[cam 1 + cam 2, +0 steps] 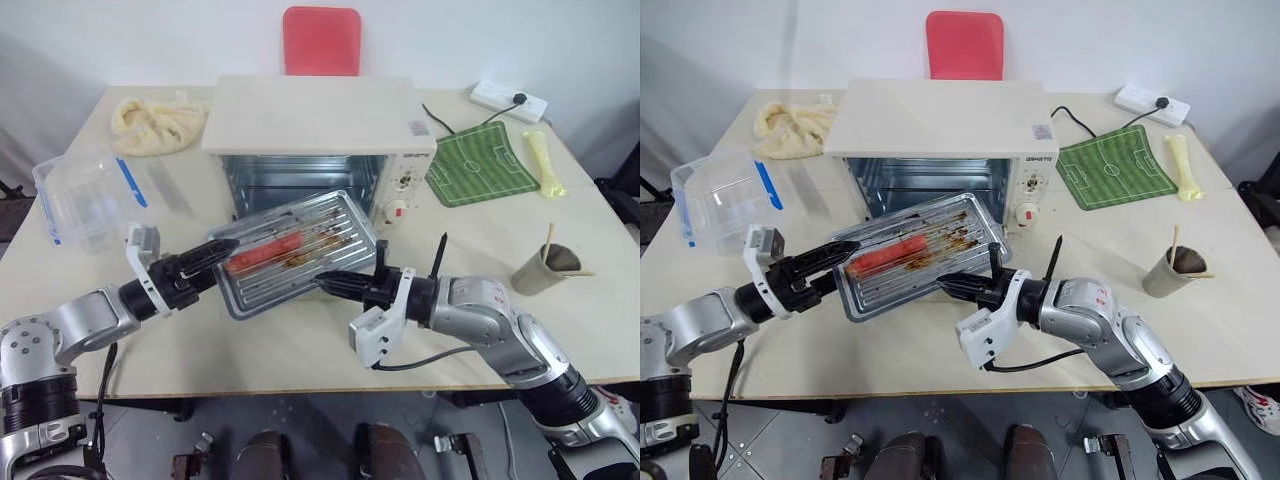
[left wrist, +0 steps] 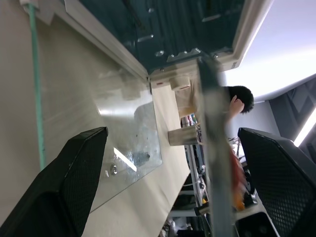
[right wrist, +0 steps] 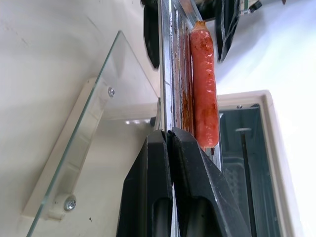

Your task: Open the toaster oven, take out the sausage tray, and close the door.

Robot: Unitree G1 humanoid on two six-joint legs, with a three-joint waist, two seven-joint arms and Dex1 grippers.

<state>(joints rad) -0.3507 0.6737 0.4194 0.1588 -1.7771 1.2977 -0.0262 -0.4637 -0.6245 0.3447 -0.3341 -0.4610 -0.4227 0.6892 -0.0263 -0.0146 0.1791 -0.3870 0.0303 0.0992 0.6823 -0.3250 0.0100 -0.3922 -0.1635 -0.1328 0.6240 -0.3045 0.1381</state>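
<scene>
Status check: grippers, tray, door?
Right gripper shut on sausage tray edge, tray clear of oven. Left gripper open, fingers straddling the opposite edge. Door down, still to close.

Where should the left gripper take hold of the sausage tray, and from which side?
Probably the thin raised rim of the sausage tray at its left short end, approached from the robot's left. The left gripper already has open fingers either side of that edge, opposite the right gripper, shut on the other end, and clear of the sausage.

The raised sausage tray (image 1: 300,252) and lowered door (image 3: 74,163) leave the toaster oven (image 1: 310,140) mouth open.
</scene>
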